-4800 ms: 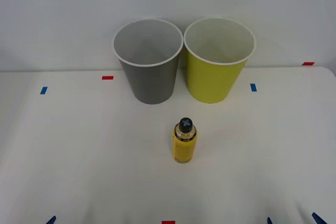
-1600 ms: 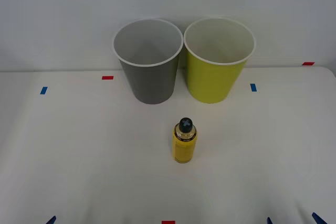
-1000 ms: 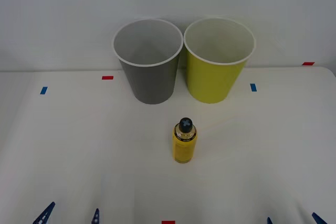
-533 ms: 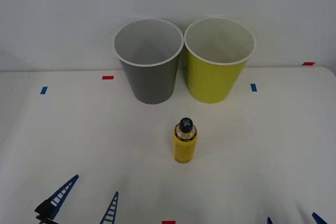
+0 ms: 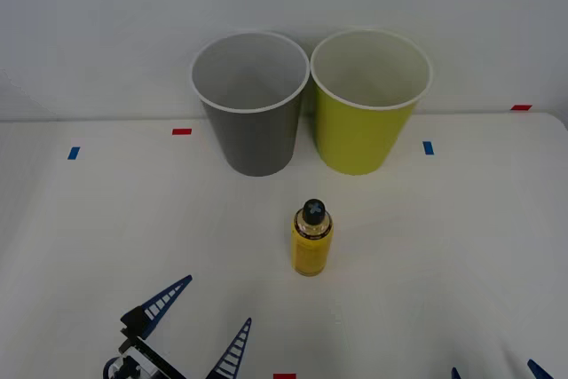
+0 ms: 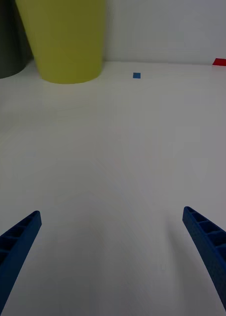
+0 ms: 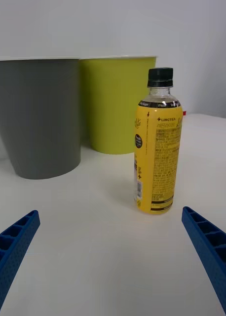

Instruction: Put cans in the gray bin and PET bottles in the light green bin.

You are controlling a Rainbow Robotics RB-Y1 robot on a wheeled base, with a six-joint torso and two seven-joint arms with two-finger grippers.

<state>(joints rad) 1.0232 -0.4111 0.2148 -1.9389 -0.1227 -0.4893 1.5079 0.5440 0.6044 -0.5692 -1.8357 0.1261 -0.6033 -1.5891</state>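
the pet bottle (image 5: pixel 311 242) is stood upright mid-table, untouched. the left gripper (image 5: pixel 197 326), fingers spread, is held low at the near left, facing it; it is best centred on the yellow body before closing. the light green bin (image 5: pixel 368 104), far right beside the gray bin (image 5: pixel 251 104), is meant for it. the right gripper (image 6: pixel 113 259) is parked near right, spread.

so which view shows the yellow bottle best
The left wrist view: the bottle stands upright, close and side-on, with its label and black cap plain. The front view shows it from above, before the two bins, smaller. The right wrist view faces the green bin.
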